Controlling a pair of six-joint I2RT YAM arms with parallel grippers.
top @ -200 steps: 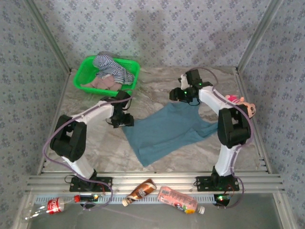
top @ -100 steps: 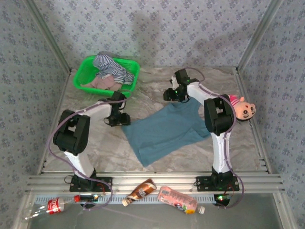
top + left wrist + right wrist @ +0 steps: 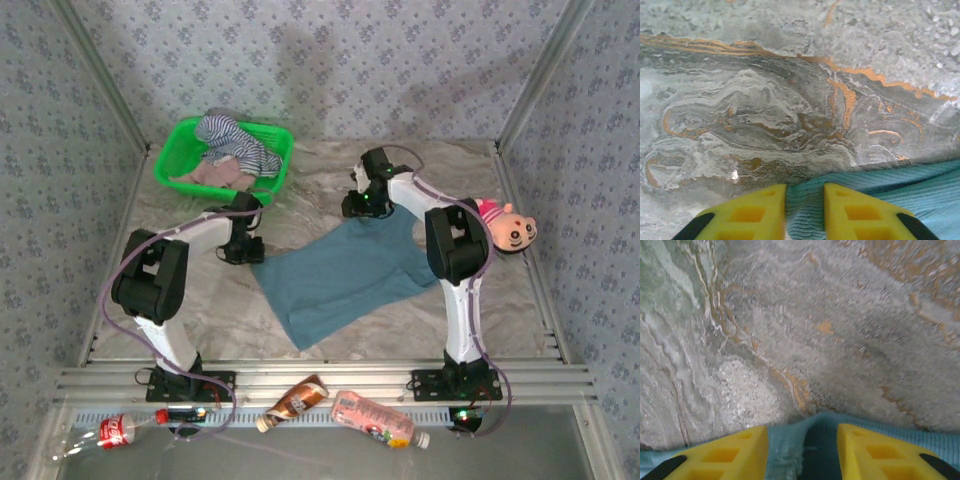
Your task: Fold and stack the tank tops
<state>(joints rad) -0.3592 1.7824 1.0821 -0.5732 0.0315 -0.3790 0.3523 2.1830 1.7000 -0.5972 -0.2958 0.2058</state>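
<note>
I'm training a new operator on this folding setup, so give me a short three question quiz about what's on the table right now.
1. True or false: the teal tank top lies inside the green basket.
2. The pink plush toy lies: A in the basket, B at the table's right edge, C on the teal tank top.
3. What fabric sits between the left gripper's fingers?
Key: 1 false; 2 B; 3 the teal tank top's edge.

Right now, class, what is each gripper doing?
Left gripper: closing on an edge of the teal tank top.
Right gripper: jaws astride that top's edge; it is closing but not yet clamped.
</note>
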